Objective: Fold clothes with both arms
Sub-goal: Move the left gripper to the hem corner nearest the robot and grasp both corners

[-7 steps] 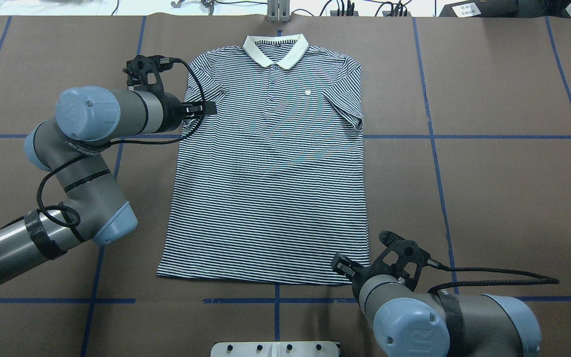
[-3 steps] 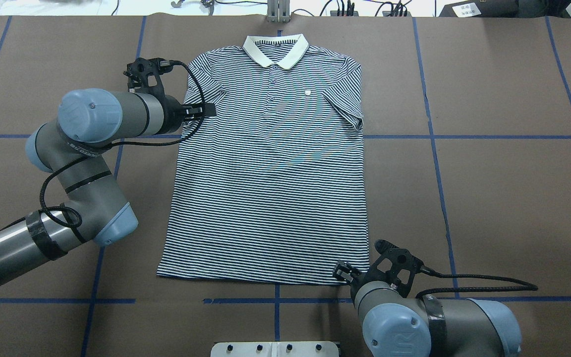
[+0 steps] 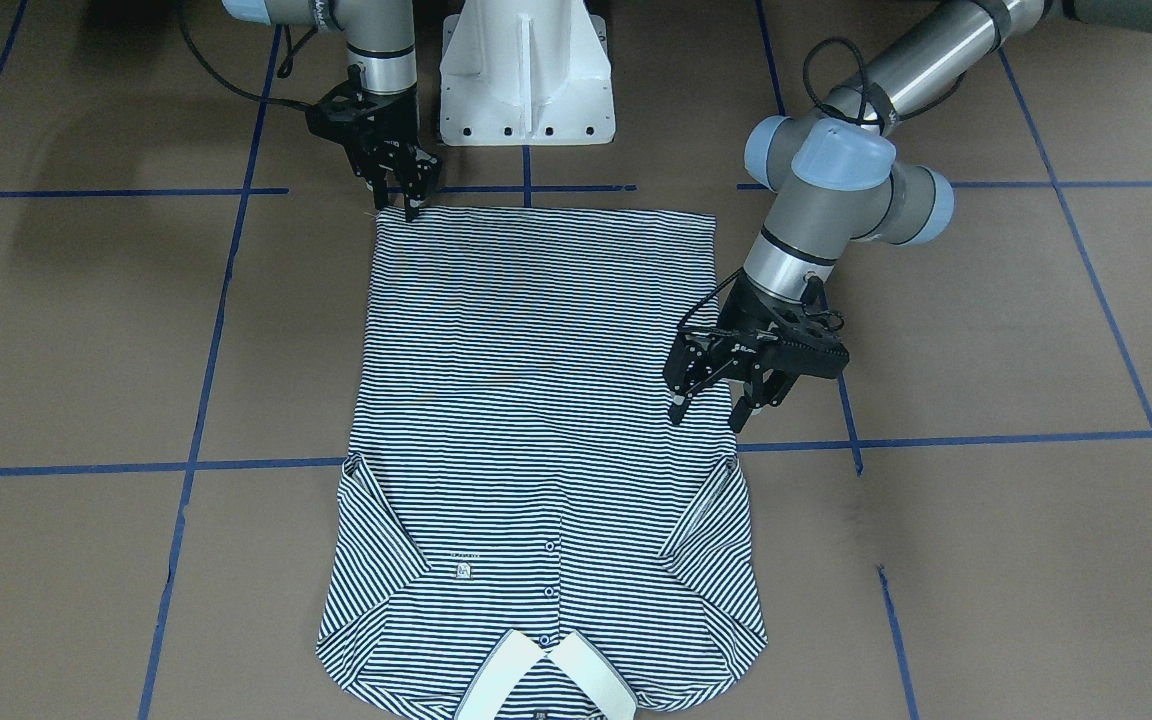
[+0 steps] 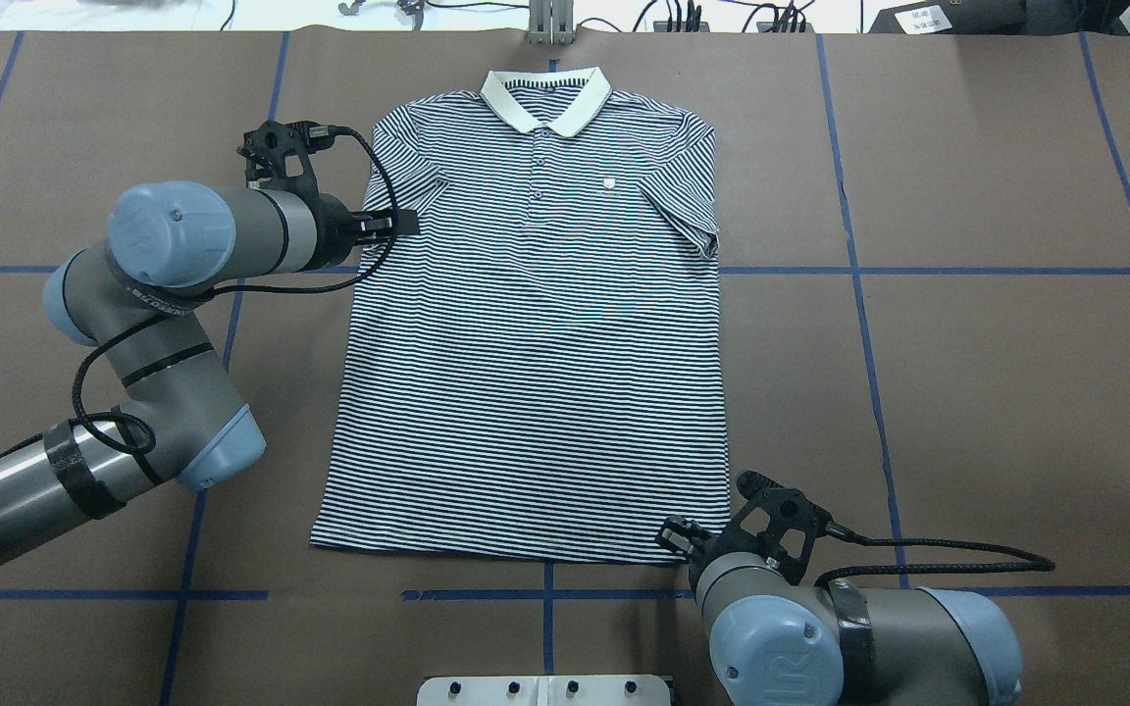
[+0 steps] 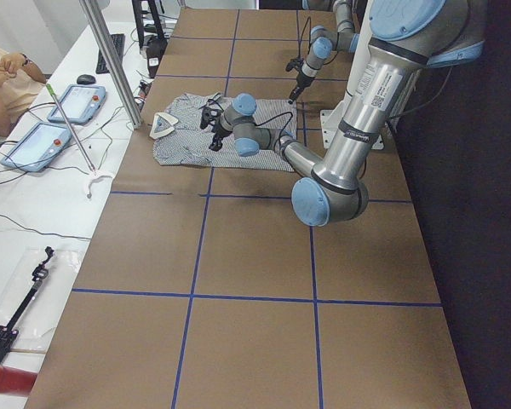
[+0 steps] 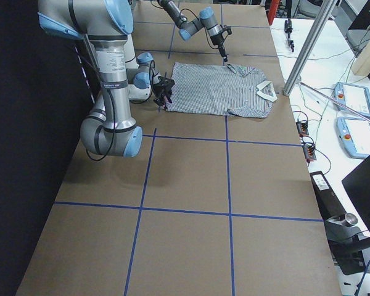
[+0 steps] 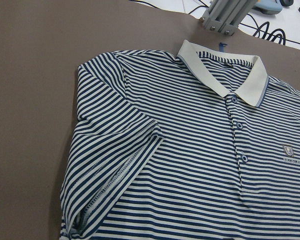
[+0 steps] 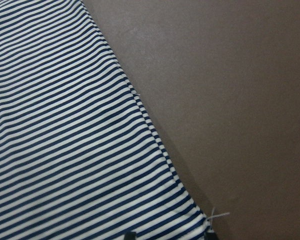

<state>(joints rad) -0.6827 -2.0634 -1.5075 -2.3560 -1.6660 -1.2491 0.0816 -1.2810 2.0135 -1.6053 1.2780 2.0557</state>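
Two sets, both spread: right fingers point(image 3: 410, 198) straddle the near hem corner of the shirt point(image 4: 526, 373), flat on the bench point(image 4: 967, 392); left fingers point(image 3: 742, 405) hover beside its sleeve point(image 7: 110, 170). Each should probably pinch its edge squarely, then lift together.

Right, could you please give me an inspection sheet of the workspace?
Surface: brown table with a blue tape grid.
Job's things: shirt lies flat, face up, sleeves folded in.
Clutter: nothing seen.
Grippers: left gripper open by the shirt's side edge; right gripper open at a hem corner.
Cables: black cable loops at the left wrist; a second loops out from the right wrist over the table.
Surroundings: white pedestal; side bench with tablets; an operator.
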